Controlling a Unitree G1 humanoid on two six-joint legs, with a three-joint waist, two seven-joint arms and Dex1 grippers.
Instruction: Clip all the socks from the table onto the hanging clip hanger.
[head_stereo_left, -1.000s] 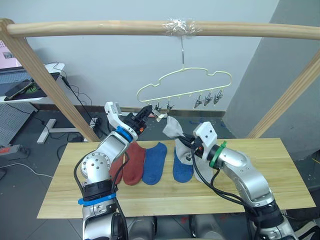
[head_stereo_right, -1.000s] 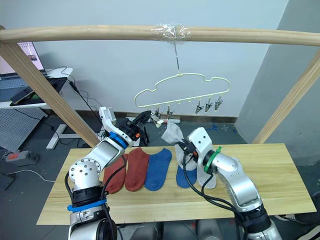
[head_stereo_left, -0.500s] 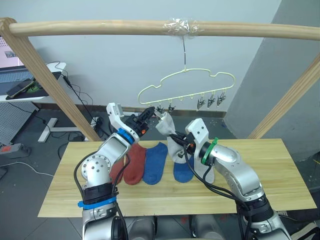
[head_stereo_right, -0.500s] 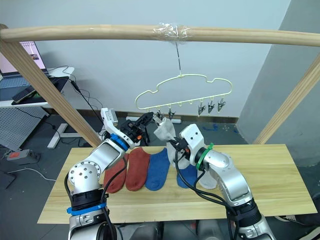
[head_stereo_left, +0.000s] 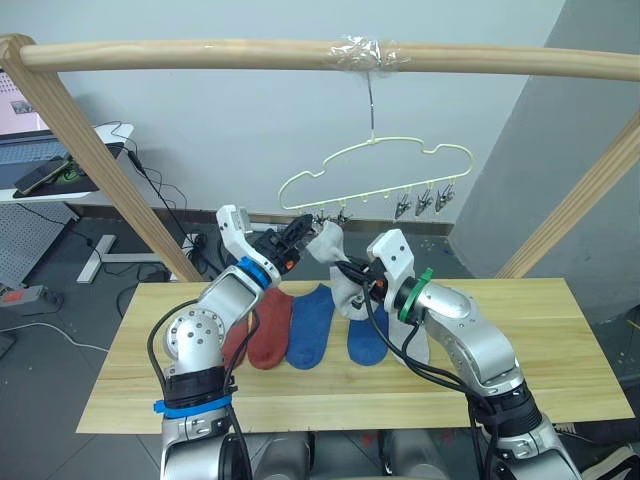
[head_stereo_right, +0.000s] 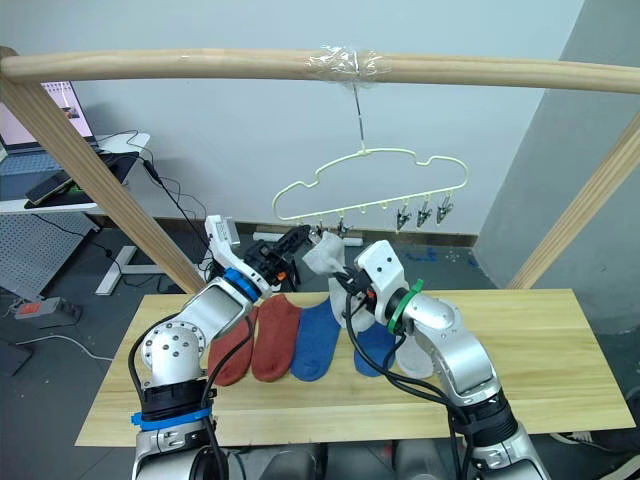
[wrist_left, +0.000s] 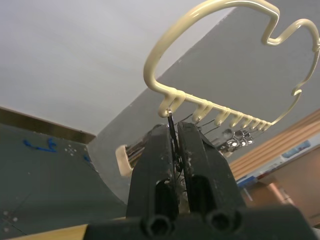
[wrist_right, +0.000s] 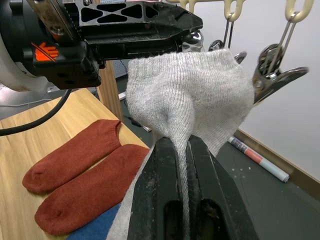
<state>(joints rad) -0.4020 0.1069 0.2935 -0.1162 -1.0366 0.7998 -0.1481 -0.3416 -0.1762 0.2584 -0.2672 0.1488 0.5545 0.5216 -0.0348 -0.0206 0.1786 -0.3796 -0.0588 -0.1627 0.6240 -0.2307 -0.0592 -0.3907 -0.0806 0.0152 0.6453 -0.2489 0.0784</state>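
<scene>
**Grey sock raised to the hanger's end clip**

Right gripper (wrist_right: 182, 150), jaws clamped on a light grey sock (wrist_right: 192, 97), holds it just under the clip hanger (head_stereo_left: 375, 170). Left gripper (wrist_left: 174, 145), jaws together on the end clip's wire; the clip itself is hidden. On the worktop (head_stereo_left: 560, 330) lie two rust-red socks (head_stereo_left: 262, 325), two blue socks (head_stereo_left: 310, 325), and another grey one, largely covered

The grey sock (wrist_right: 190, 95) is ribbed knit cloth, matt. The 2 rust-red socks (wrist_right: 82, 185) look softly felted. The clip hanger (wrist_left: 200, 60) is glossy, its clips (wrist_right: 275, 75) shiny metal. The desk (head_stereo_left: 560, 330) is pale matt wood.
</scene>
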